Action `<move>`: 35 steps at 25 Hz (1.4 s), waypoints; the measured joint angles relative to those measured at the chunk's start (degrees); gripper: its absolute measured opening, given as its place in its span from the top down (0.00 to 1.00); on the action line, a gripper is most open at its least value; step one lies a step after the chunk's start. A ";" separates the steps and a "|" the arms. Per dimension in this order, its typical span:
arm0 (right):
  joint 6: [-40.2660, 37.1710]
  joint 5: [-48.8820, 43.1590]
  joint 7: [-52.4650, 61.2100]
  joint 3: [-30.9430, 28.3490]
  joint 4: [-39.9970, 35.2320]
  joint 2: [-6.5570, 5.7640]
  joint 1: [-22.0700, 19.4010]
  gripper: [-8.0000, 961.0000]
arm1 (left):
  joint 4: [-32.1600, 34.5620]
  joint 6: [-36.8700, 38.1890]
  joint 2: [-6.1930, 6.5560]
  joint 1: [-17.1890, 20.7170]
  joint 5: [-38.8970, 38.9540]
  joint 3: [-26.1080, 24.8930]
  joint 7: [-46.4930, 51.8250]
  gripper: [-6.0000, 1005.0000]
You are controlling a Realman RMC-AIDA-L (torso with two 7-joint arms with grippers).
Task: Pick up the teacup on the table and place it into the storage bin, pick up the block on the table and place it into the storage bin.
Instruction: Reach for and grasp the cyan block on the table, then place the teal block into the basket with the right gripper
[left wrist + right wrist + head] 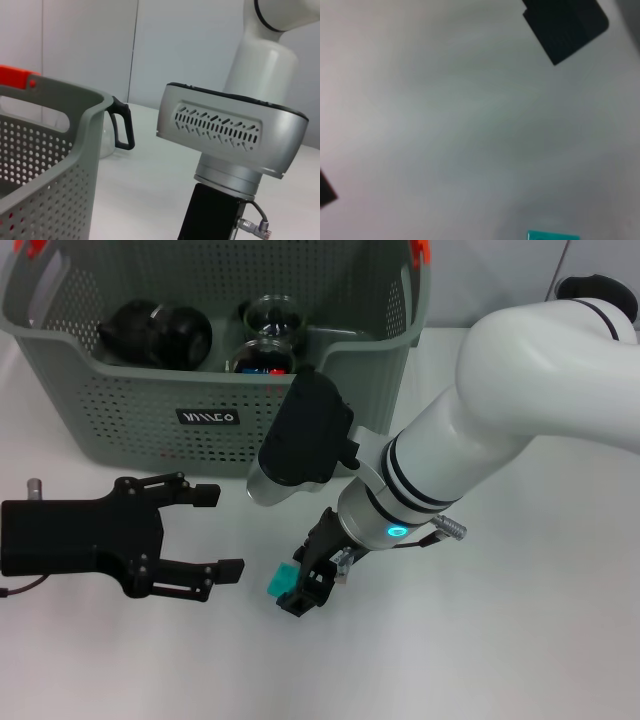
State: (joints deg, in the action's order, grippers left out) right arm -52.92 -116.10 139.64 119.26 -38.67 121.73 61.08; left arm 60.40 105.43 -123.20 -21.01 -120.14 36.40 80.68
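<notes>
1. Nearest the head camera, the left gripper (218, 532) hovered over the desk's (520, 640) bare white surface near its left edge, black fingers spread apart and holding nothing.
2. The storage bin (140, 405), grey-green perforated plastic with orange handle tabs, stood along the far edge; its black label carried white lettering I could not read. Dark rounded items and glass cups lay inside.
3. The right gripper (312, 585) pointed down mid-desk, fingers apart around the block (281, 582), a small teal piece on the surface; actual contact was unclear.
</notes>
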 joint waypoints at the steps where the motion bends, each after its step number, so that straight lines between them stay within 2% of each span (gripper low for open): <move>1: 0.00 0.00 -0.02 0.00 0.01 0.00 0.00 0.33 | -0.18 -0.13 0.01 -0.04 0.00 0.03 0.00 0.07; 6: -0.18 0.00 -0.16 0.00 0.14 0.00 0.00 0.33 | -1.49 -0.24 0.43 -0.56 0.00 0.03 0.00 0.07; 19: -1.66 0.00 0.15 -0.09 -0.03 -0.02 0.08 0.50 | -1.70 -0.23 0.59 -0.70 0.00 -0.10 0.00 0.07; 23: -2.26 0.00 0.22 -0.30 -1.42 -0.29 -0.31 0.56 | -1.69 -0.22 0.60 -0.70 0.00 -0.10 0.00 0.07; 26: -3.00 -0.08 0.23 -0.99 -2.99 -0.77 -1.34 0.55 | -1.56 0.01 0.71 -0.70 0.00 -0.26 0.00 0.07; 31: -7.13 -1.81 -1.45 -6.83 -6.00 -1.52 -4.31 0.55 | -1.23 1.52 0.90 -0.38 -0.72 -2.37 0.00 0.07; 35: -13.65 -7.51 -3.68 -17.21 -12.10 -1.63 -9.13 0.55 | -1.18 2.17 1.01 -0.14 -1.34 -3.89 -0.09 0.07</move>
State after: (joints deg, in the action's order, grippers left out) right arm -66.57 -123.61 135.96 102.05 -50.77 120.10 51.95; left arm 59.22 107.60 -122.19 -21.15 -121.49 32.51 80.60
